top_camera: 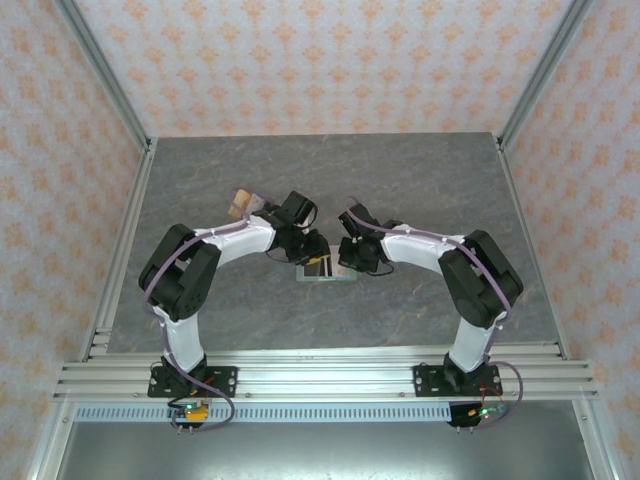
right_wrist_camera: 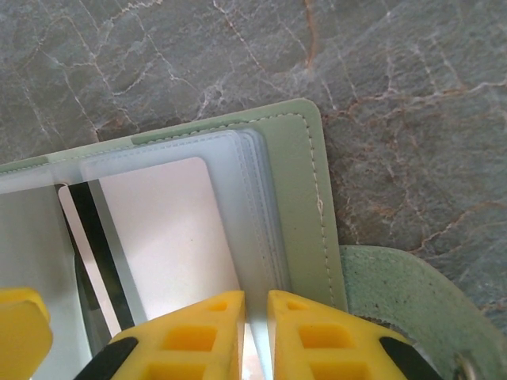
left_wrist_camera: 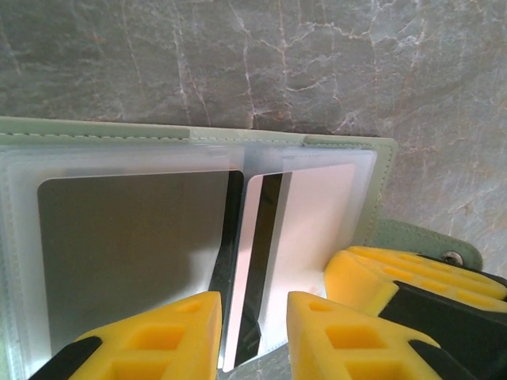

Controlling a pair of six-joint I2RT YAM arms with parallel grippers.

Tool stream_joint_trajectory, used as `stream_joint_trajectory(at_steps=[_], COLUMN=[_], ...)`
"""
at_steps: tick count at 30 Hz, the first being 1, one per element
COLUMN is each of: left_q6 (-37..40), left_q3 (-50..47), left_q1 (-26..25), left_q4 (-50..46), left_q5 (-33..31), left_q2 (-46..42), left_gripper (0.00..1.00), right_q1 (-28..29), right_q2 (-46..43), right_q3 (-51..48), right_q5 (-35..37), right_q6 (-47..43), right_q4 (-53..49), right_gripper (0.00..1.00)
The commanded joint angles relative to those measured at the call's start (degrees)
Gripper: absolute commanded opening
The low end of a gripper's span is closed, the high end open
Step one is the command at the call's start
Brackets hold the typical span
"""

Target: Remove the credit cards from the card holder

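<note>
Bright, even light falls from above. In the top view, shadows on the grey worktop (top_camera: 430,190) are faint and soft, and the frame posts lean outward toward the picture's edges. In both wrist views the worktop's veining is sharp. The yellow jaws at the bottom edge are fairly sharp too. The holder (right_wrist_camera: 305,198) has clear sleeves (right_wrist_camera: 255,198) with a milky sheen, and the cards (left_wrist_camera: 127,253) reflect dully.
</note>
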Motion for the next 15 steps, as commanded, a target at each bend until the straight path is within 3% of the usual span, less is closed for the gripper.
stream_joint_trajectory(at_steps=[1, 15], left_q6=[0.7, 3.1], left_q3=[1.3, 1.8], left_q1=[-0.1, -0.2], left_q4=[-1.1, -1.3], left_q5=[0.3, 1.3], left_q2=[1.5, 2.2], left_gripper=[0.29, 0.31], right_q1=[0.1, 0.1], right_q2=[2.7, 4.0], right_q3=[0.5, 0.3], right_q5=[0.7, -2.6], right_q6=[-0.1, 0.8], right_q4=[-1.9, -0.9], right_gripper=[0.16, 0.15])
